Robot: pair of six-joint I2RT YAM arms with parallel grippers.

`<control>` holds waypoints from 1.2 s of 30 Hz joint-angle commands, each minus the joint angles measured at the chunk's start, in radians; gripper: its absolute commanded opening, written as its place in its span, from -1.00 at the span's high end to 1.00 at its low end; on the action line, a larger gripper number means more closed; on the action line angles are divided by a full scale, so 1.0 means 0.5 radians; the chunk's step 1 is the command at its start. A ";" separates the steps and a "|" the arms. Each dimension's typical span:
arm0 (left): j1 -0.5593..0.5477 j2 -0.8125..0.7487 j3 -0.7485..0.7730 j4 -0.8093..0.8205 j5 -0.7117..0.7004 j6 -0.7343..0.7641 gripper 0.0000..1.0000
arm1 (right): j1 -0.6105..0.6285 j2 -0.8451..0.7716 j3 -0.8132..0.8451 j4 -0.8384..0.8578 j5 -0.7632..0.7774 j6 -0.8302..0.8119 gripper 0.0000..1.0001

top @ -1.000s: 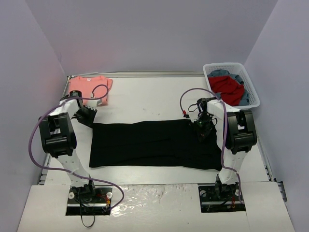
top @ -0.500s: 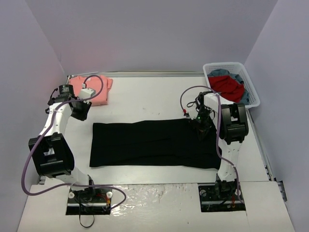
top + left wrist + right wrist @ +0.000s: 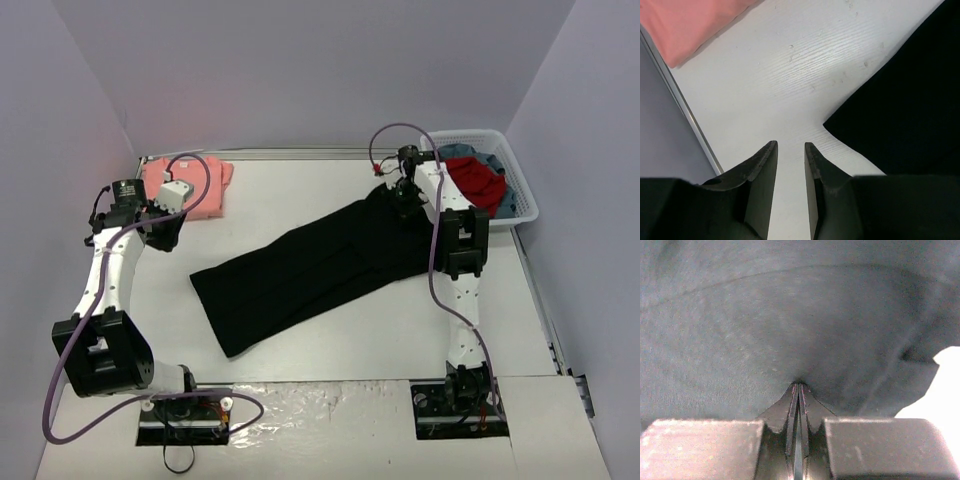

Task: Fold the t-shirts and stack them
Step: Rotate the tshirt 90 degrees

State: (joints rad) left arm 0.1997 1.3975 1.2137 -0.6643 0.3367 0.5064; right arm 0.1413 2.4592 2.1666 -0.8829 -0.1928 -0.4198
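The black shirt (image 3: 300, 275) lies diagonally, lower left to upper right, its upper end pinched tight in the right gripper (image 3: 798, 388); the left gripper (image 3: 790, 146), narrowly apart and empty, hangs nearer its loose end.

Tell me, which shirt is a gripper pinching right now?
The big black t-shirt: the right gripper is shut on its far end. The pink t-shirt lies apart, untouched.

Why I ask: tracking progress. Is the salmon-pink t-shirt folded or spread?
Folded: the salmon-pink t-shirt lies as a compact, straight-edged rectangle at the table's far-left corner.
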 commanded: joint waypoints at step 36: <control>-0.187 -0.166 -0.166 -0.319 0.581 0.346 0.67 | 0.444 -0.181 0.285 0.962 0.355 -0.038 1.00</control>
State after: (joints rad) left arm 0.1360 1.3430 1.1152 -0.7292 0.5163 0.5705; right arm 0.3717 2.5652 2.3768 -0.4461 -0.0910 -0.4137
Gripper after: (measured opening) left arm 0.166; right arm 0.001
